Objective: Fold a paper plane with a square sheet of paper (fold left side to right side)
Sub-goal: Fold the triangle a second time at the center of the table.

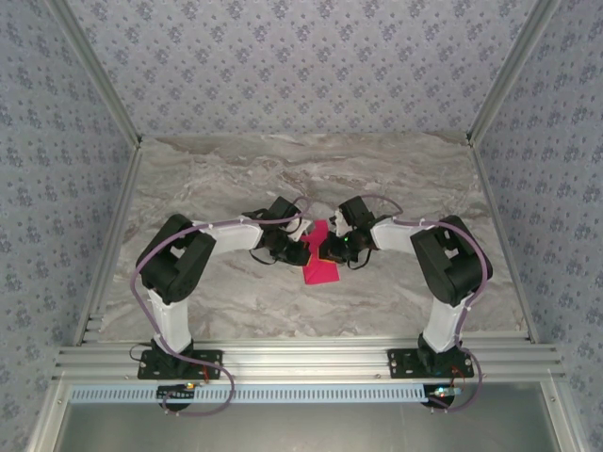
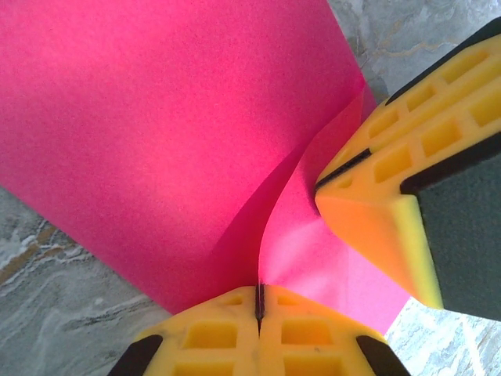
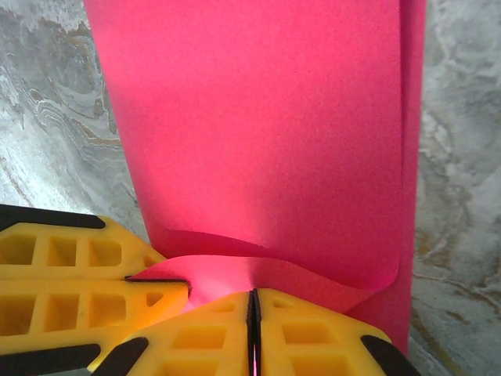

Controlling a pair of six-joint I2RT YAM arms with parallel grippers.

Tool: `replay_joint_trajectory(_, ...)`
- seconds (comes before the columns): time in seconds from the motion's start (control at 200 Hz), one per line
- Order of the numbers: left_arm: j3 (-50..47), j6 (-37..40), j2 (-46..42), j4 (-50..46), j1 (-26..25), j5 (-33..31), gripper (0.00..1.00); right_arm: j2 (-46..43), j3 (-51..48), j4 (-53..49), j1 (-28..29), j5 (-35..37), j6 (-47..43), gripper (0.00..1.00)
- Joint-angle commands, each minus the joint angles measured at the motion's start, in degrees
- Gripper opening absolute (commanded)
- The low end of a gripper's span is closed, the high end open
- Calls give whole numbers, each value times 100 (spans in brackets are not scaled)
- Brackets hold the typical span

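With left end effector (image 2: 259, 301) and right end effector (image 3: 252, 304) both pinching the square sheet of paper (image 1: 318, 266), line up its edges before you crease.

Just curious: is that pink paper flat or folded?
Folded over: the paper lies in two layers, its bend rounded, not pressed flat.

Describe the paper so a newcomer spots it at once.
On the grey marble table, look at its middle. The sheet of paper sits there, pinched by the left gripper and the right gripper from either side: the sole magenta thing.
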Motion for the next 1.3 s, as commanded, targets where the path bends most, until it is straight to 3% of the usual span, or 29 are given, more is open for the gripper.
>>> replay_joint_trajectory(0.0,-159,55,-101,-158,11,-312,3,240,80,-417,25,289,-130,12)
replay_joint_trajectory(0.39,-123,-159,-1128,-365,18,-342,19,311,83,-579,15,387,-157,12)
replay_joint_trajectory(0.585,-380,-562,-1510,-61,-104,362,20,300,112,-597,18,374,-166,12)
replay_joint_trajectory(0.77,-651,-1008,-1336,559,-428,741,20,287,113,-627,25,396,-183,12)
replay_joint_trajectory(1.294,-680,-944,-542,533,-596,407,20,287,187,-754,40,446,-227,12)
